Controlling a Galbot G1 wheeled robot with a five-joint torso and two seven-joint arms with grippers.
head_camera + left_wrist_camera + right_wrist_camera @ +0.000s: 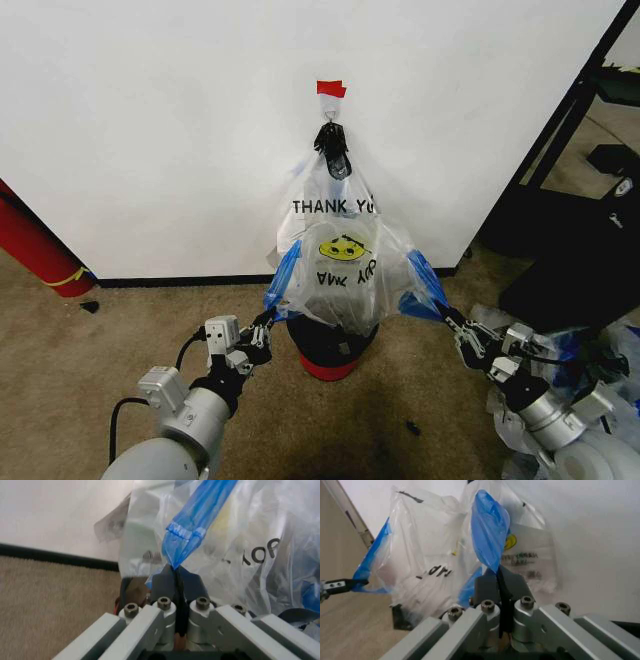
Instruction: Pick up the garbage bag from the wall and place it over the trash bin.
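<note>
The garbage bag (340, 250), clear plastic with "THANK YOU" print and a yellow smiley, hangs from a small hook (332, 128) on the white wall (150, 120) under a bit of red tape. Its lower blue corners are pulled apart to either side. My left gripper (267, 319) is shut on the left blue corner (187, 536). My right gripper (447, 316) is shut on the right blue corner (489, 540). The trash bin (333, 352), black mesh with a red base, stands on the carpet directly under the bag, its upper part veiled by plastic.
A big red cylinder (35, 250) leans at the far left by the black baseboard (180, 281). Black furniture (580, 230) stands at the right, with more plastic bags (520, 415) on the floor beside my right arm. Open carpet lies in front of the bin.
</note>
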